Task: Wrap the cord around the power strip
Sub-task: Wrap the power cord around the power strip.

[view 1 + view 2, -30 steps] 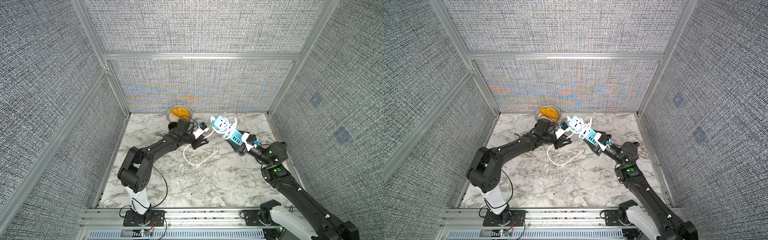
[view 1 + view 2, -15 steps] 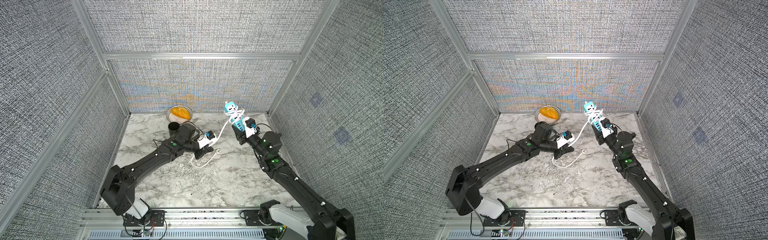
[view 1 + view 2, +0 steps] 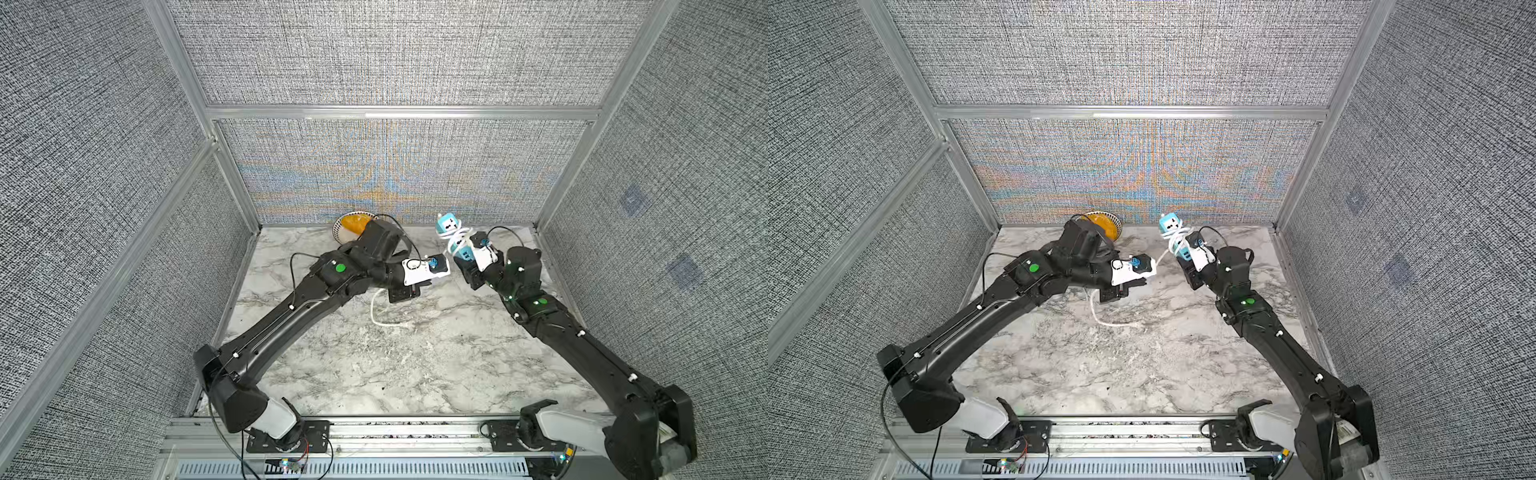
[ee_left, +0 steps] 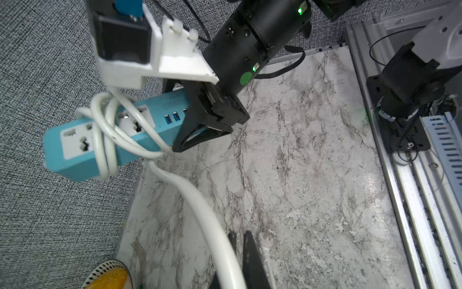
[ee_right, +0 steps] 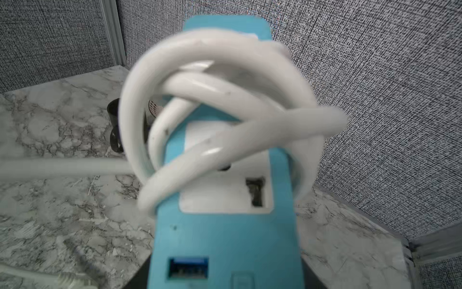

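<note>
**One strip, one cord, two arms at the back of the booth**

Grey woven walls (image 3: pixel 374 62) close in three sides of a marble tabletop (image 3: pixel 415 374), with an aluminium rail (image 3: pixel 415 428) along the front edge. Two black arms reach in from that rail.

The right gripper (image 4: pixel 185 117) is clamped on the USB end of the single power strip (image 3: pixel 446 220), holding it lifted off the marble and tilted, its free end close to the back wall, pointing away from the right rear corner. Two white socket faces and at least two blue USB ports show in the left wrist view.

The one cord (image 4: pixel 190 192) circles the strip in about three loose turns, then runs out to the left gripper (image 4: pixel 240 235), whose fingers are closed together on it. Beyond the fingers, the slack lies in one curve on the marble in both top views, and its one plug (image 4: pixel 265 240) rests flat nearby.

One bowl (image 3: pixel 353 222) with an orange filling sits against the back wall, partly behind the left arm. Open marble spreads between the arms toward the front rail.
</note>
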`<state>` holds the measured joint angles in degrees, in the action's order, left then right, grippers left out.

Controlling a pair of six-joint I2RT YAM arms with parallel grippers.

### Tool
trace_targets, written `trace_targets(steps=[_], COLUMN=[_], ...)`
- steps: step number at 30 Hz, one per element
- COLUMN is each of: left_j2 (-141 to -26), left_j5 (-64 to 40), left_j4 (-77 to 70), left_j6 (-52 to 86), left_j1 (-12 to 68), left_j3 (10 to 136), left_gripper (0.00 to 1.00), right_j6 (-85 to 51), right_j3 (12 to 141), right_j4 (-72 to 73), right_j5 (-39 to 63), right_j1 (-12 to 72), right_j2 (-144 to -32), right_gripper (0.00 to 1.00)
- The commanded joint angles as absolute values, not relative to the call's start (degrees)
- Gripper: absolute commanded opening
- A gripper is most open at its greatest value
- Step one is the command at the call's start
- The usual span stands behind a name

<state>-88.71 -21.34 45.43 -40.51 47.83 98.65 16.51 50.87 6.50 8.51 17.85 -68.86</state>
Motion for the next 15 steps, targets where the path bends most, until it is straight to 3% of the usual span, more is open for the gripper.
trace_targets(steps=[1,15], left_j2=[-91.54,-100.21], left_j5=[-20.85,-12.42], left_j4=[55.35,58.36], left_j6=[-49.24,-62.04], left_j1=[48.22,48.09], left_j3=[105.27,120.99], left_gripper=[0.00,0.00], right_j6=[18.95,32.75], right_j3=[50.42,47.33], right_j4=[3.90,-0.02], right_j5=[2.59,7.56], right_j1=[18.68,25.30], right_j2=[-67.98,-65.54], right_gripper=[0.00,0.00])
